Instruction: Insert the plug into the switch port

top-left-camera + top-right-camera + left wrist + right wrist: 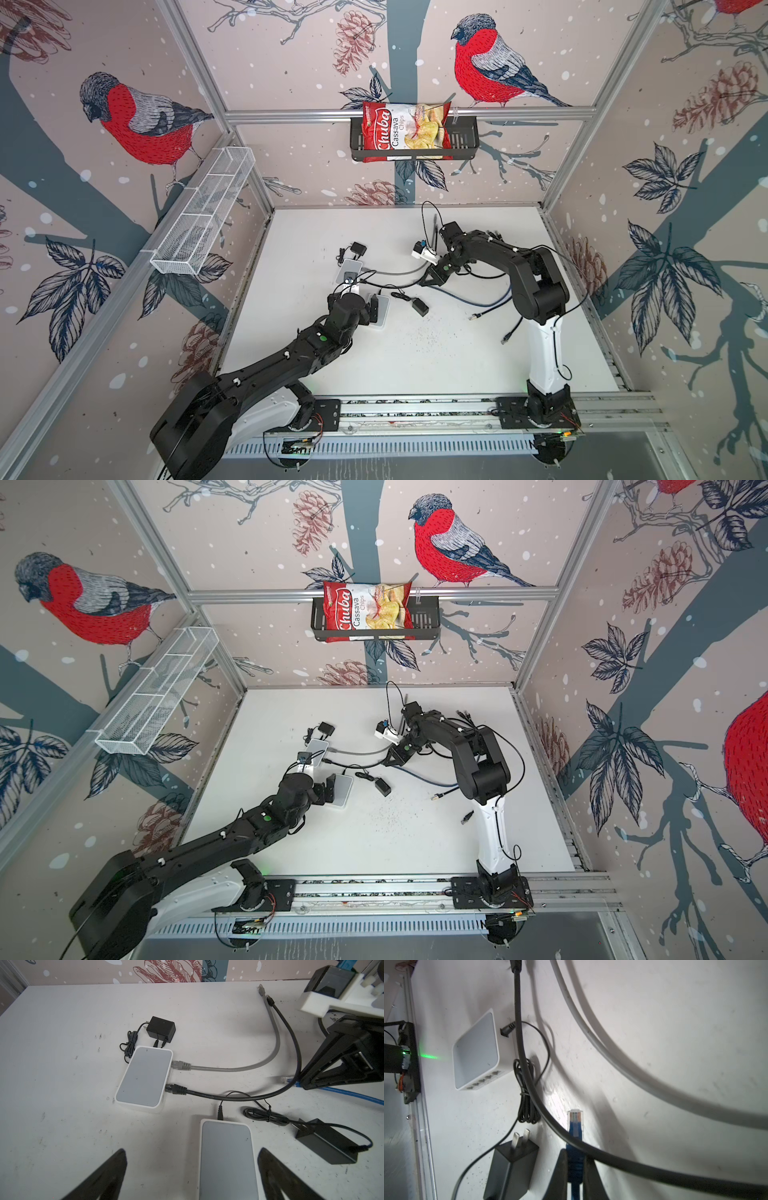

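Observation:
My right gripper (576, 1155) is shut on the blue boot of a cable whose clear plug (575, 1118) sticks out ahead of the fingers, just above the table. A black cable crosses over it. The same gripper (430, 277) sits mid-table in both top views. The near white switch (477, 1053) shows its row of empty ports (485, 1080) facing the plug, some way off. My left gripper (192, 1151) is open, held in the air over and beside that near switch (227, 1157), also seen in a top view (380, 311). A far switch (145, 1078) holds a grey and a black cable.
Black power adapters lie by each switch (161, 1029) (326, 1145). Loose cable ends (476, 316) (506, 340) trail on the right of the table. A chips bag (405, 129) sits in a wall basket. A wire basket (203, 212) hangs on the left wall.

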Robot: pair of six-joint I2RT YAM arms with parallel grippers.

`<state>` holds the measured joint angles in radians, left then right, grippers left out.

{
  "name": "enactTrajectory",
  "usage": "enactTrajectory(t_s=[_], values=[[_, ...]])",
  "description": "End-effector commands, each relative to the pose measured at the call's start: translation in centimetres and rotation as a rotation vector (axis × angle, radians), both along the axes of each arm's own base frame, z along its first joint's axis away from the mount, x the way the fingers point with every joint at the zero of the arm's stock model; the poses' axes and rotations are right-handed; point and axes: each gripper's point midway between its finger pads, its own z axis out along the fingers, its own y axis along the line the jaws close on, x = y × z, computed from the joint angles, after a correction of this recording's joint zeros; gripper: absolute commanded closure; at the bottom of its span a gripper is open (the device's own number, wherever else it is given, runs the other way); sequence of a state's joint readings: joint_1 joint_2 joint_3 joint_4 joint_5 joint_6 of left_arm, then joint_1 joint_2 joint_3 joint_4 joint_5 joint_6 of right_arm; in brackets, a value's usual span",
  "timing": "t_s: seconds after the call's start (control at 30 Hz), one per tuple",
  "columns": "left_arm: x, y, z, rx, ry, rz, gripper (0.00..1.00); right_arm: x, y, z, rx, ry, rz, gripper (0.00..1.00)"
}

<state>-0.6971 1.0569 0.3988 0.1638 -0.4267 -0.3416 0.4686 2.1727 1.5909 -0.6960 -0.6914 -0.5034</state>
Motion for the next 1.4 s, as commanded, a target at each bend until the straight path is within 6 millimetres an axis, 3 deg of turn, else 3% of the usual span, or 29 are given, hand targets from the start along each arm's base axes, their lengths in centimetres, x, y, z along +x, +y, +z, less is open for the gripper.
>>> enactTrajectory(t_s=[0.0,0.13,0.37,0.5,0.67,0.93,1.2,1.37], values=[[0.2,0.0,0.4,-0.010,-0.014,0.011,0.03,-0.7,0.9,1.4,0.073,0.055,0.046,0.95],[0.2,0.0,0.4,-0.013,-0.014,0.013,0.03,-1.0,1.6,3.3,0.170,0.076,0.095,0.94],[0.4,-0.3,0.3,-0.017,-0.014,0.006,0.04,2.4,-0.2,0.7,-0.011,0.037,-0.088,0.94],[0.7,-1.0,0.3,-0.025,-0.021,-0.025,0.04,3.4,-0.5,1.9,0.030,0.030,-0.154,0.94],[2.0,-3.0,1.2,0.008,-0.091,-0.114,0.04,3.7,0.1,3.8,0.088,0.013,-0.161,0.94],[5.1,-7.1,1.8,0.142,-0.171,-0.272,0.04,3.8,0.3,3.9,0.092,0.017,-0.173,0.94],[7.4,-12.4,-1.4,0.268,-0.074,-0.478,0.04,4.0,0.2,3.9,0.084,0.008,-0.185,0.94],[8.2,-13.6,-2.6,0.361,-0.061,-0.522,0.04,4.1,0.0,4.1,0.088,0.004,-0.184,0.94]])
